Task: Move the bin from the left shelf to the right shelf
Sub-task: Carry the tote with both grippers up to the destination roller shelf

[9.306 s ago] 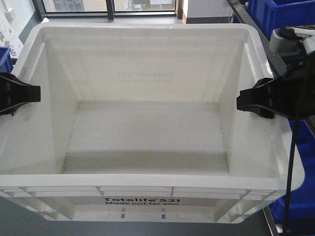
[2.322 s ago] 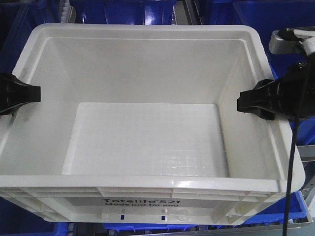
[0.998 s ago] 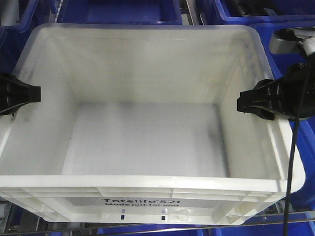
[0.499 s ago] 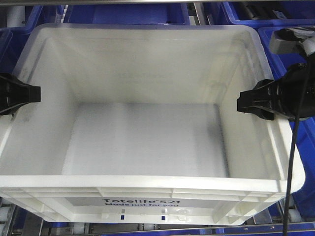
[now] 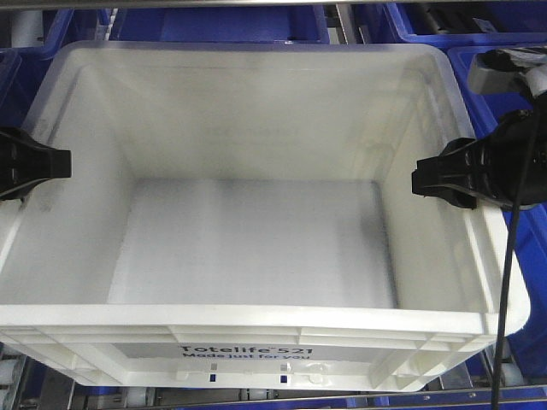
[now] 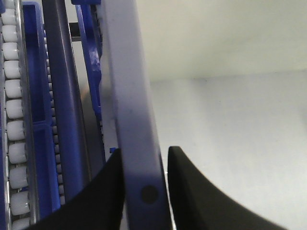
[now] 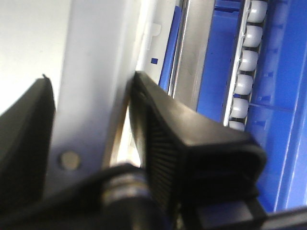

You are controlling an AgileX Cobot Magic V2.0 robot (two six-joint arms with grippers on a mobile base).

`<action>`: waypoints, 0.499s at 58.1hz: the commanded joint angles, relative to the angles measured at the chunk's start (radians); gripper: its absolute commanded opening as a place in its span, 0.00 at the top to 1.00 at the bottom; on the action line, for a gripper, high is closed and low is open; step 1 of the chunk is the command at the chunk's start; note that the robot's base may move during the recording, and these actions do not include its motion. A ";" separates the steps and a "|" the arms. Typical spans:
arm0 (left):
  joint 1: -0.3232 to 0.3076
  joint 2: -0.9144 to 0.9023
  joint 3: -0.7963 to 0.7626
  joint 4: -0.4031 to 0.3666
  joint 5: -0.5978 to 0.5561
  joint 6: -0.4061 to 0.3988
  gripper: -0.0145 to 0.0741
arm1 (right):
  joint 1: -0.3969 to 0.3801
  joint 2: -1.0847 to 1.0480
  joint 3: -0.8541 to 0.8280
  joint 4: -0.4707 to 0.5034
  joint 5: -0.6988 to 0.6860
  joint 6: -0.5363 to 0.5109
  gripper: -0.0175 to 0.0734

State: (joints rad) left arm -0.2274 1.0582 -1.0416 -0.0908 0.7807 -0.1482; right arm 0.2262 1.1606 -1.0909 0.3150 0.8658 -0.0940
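Plainly, the carry was the step in hand. The bin (image 5: 256,318), empty and white, hung level between the two arms, its printed side nearest the front camera. The left gripper (image 6: 144,165) was clamped on the bin's left wall. In its wrist view one black finger sat outside the rim and the other inside, both pressed to the plastic. The right gripper (image 7: 91,120) pinched the opposite wall in the same way, with a ribbed finger (image 7: 158,139) on the outer face.

Dark blue bins (image 5: 214,21) showed beyond the far rim and at both sides. Rows of white rollers (image 6: 10,117) ran beside the bin in both wrist views, so it seemed to be over a roller shelf. Whether its base touched the rollers could not be told, though a metal rail (image 5: 282,398) showed just under the near edge.

By that reading, the move to the right shelf was nearly done and only the setting-down was left. The next move would call for both arms to lower at the same rate, so that the bin lay flat and neither wall slipped from its grip. It would also need to land without catching a blue rim. Only once the base bore on the rollers should the jaws part, with the cable (image 5: 504,290) by the right arm held clear.
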 commanded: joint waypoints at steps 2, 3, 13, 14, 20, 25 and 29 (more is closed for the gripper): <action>-0.003 -0.029 -0.040 0.033 -0.121 0.039 0.84 | -0.007 -0.035 -0.039 0.009 -0.087 -0.047 0.81; -0.003 -0.029 -0.040 0.033 -0.121 0.039 0.84 | -0.007 -0.035 -0.039 0.009 -0.087 -0.047 0.81; -0.003 -0.029 -0.040 0.033 -0.121 0.039 0.84 | -0.007 -0.035 -0.039 0.010 -0.087 -0.047 0.81; -0.003 -0.029 -0.040 0.033 -0.121 0.039 0.84 | -0.007 -0.035 -0.039 0.010 -0.087 -0.047 0.81; -0.003 -0.029 -0.040 0.033 -0.121 0.039 0.84 | -0.007 -0.035 -0.039 0.010 -0.087 -0.047 0.81; -0.003 -0.029 -0.040 0.033 -0.121 0.039 0.84 | -0.007 -0.035 -0.039 0.010 -0.087 -0.047 0.81; -0.003 -0.029 -0.040 0.033 -0.121 0.039 0.84 | -0.007 -0.035 -0.039 0.010 -0.087 -0.047 0.81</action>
State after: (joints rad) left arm -0.2274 1.0582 -1.0416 -0.0908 0.7807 -0.1482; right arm 0.2262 1.1606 -1.0909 0.3150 0.8658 -0.0940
